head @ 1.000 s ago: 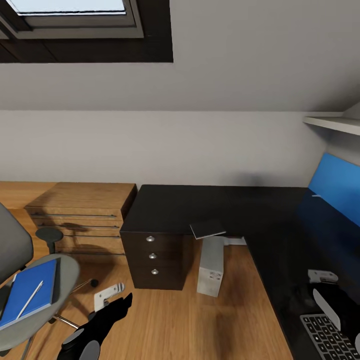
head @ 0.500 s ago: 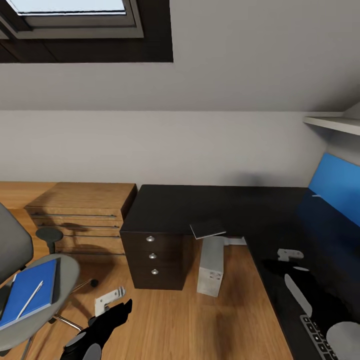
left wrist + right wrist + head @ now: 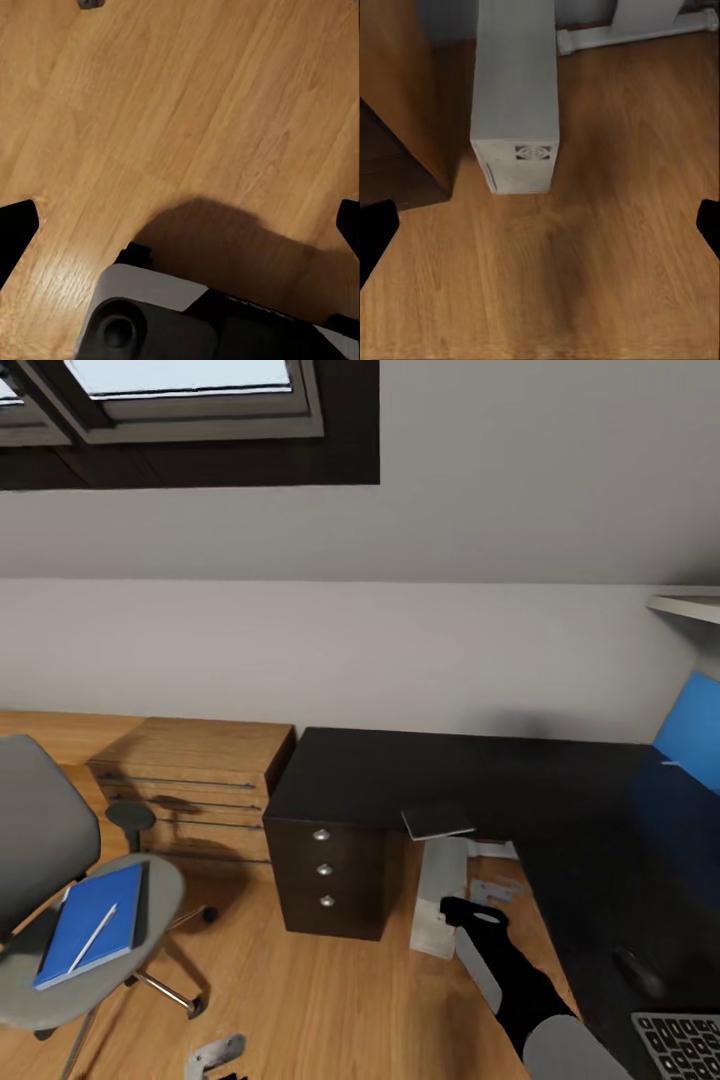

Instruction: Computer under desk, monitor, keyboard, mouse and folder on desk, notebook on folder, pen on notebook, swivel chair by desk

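The swivel chair point(image 3: 40, 860) stands at the left with the blue folder point(image 3: 95, 920) on its seat and the white pen point(image 3: 92, 938) lying on the folder. A dark notebook point(image 3: 437, 821) overhangs the edge of the black desk point(image 3: 400, 780). Below it on the floor stands the grey computer point(image 3: 440, 890) point(image 3: 515, 97). The mouse point(image 3: 638, 970) and the keyboard point(image 3: 685, 1045) lie on the desk at the lower right. My right gripper point(image 3: 490, 890) point(image 3: 540, 232) hangs open over the floor in front of the computer. Low over bare floor, my left gripper point(image 3: 215, 1052) point(image 3: 180, 225) is open. A blue panel point(image 3: 690, 745) at the far right may be the monitor.
A light wooden dresser point(image 3: 190, 780) stands against the wall left of the desk's dark drawers point(image 3: 325, 870). A white shelf point(image 3: 690, 605) juts out at the upper right. Open wooden floor point(image 3: 330, 1000) lies between chair, drawers and computer.
The camera has swung, shifting the scene rightward. My right arm left the desk by the keyboard and came down left, in front of the computer. My left arm sank toward the bottom edge.
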